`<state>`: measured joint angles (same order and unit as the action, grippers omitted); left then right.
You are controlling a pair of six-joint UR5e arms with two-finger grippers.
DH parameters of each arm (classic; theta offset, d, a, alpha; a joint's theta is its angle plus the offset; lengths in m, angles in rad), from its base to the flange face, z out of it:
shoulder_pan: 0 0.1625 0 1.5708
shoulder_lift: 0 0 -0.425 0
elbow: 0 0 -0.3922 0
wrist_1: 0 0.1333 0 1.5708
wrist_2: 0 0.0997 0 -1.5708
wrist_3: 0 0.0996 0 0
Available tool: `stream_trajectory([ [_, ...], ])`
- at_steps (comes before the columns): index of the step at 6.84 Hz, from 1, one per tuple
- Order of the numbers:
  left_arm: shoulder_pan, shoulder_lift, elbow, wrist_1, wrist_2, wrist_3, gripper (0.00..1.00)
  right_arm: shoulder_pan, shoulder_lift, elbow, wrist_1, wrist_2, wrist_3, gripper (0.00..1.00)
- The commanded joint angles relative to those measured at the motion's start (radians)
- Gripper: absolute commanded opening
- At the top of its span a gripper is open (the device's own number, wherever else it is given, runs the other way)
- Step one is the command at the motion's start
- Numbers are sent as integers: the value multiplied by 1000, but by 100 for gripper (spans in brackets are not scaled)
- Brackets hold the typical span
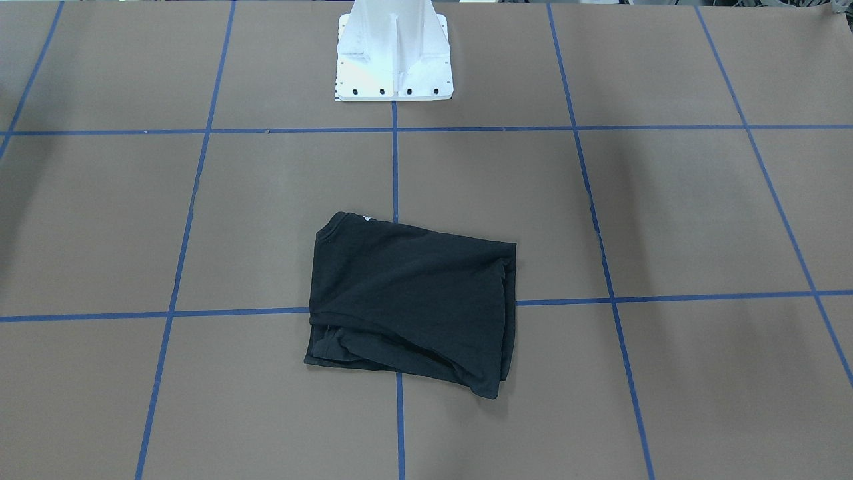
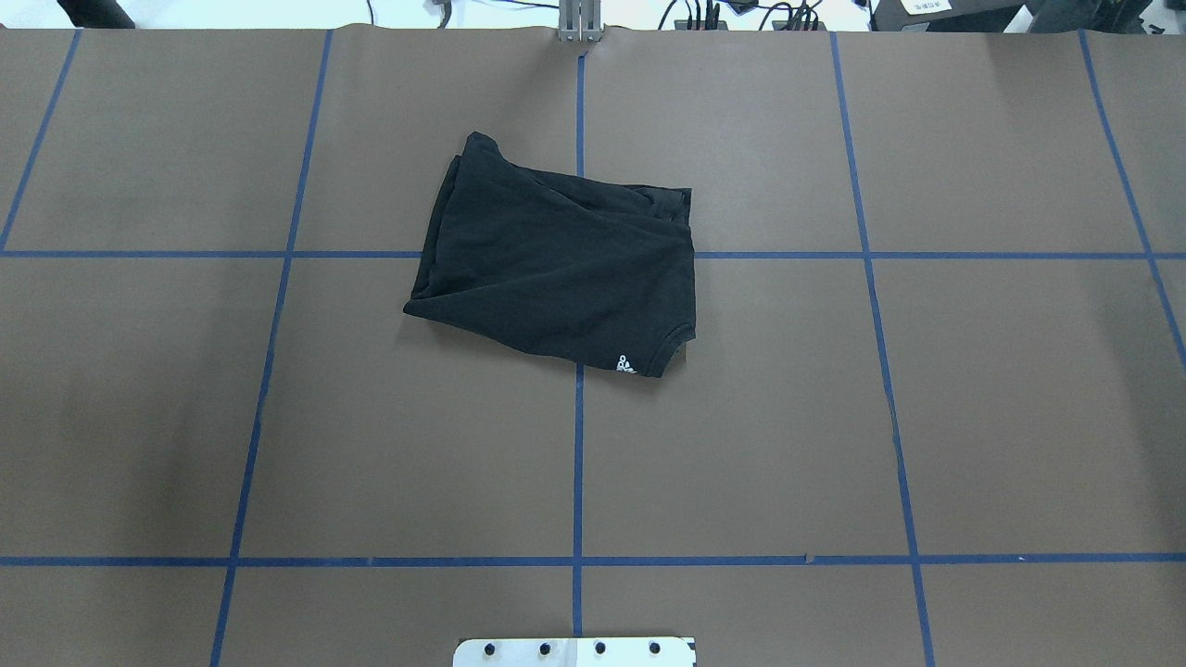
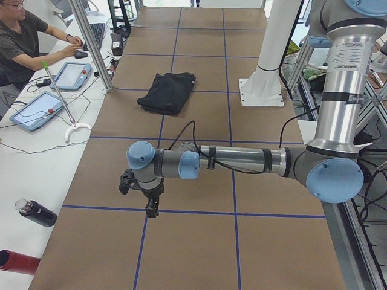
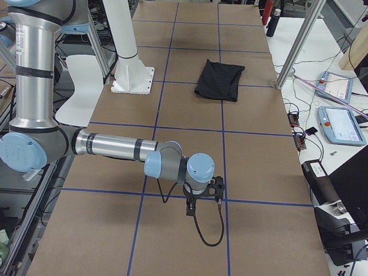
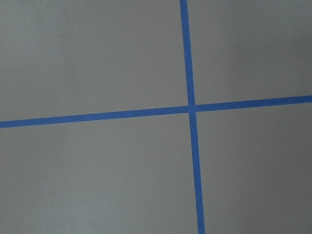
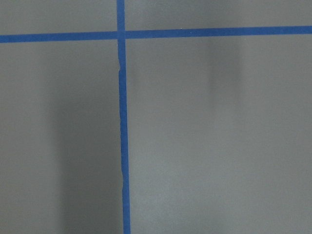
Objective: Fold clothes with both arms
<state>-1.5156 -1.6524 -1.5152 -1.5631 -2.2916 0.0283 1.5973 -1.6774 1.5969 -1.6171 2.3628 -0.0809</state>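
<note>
The black T-shirt (image 1: 413,307) lies folded into a rough rectangle at the middle of the table, plain side up, with a small white mark at one corner (image 2: 627,363). It also shows far off in both side views (image 3: 168,92) (image 4: 219,79). My left arm reaches out low over the table's near end in the exterior left view, its gripper (image 3: 148,202) pointing down, far from the shirt. My right gripper (image 4: 204,198) hangs likewise at the opposite end. Both grippers are open. Both wrist views show only brown table and blue tape.
The white pedestal (image 1: 393,60) stands behind the shirt. Blue tape lines (image 2: 578,445) grid the brown table. A person (image 3: 21,42) sits at a side bench with tablets (image 3: 35,110). Bottles (image 3: 36,212) lie near that bench's end. More tablets (image 4: 342,123) sit on the other side.
</note>
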Motion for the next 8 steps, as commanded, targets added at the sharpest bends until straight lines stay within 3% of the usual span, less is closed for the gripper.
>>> stream_trajectory([
  [1,0,0,1,0,0,-1,100,1,2,0,-4,-1,1,100],
  [8,0,0,1,0,-6,5,100,1,105,-132,2,-1,6,100],
])
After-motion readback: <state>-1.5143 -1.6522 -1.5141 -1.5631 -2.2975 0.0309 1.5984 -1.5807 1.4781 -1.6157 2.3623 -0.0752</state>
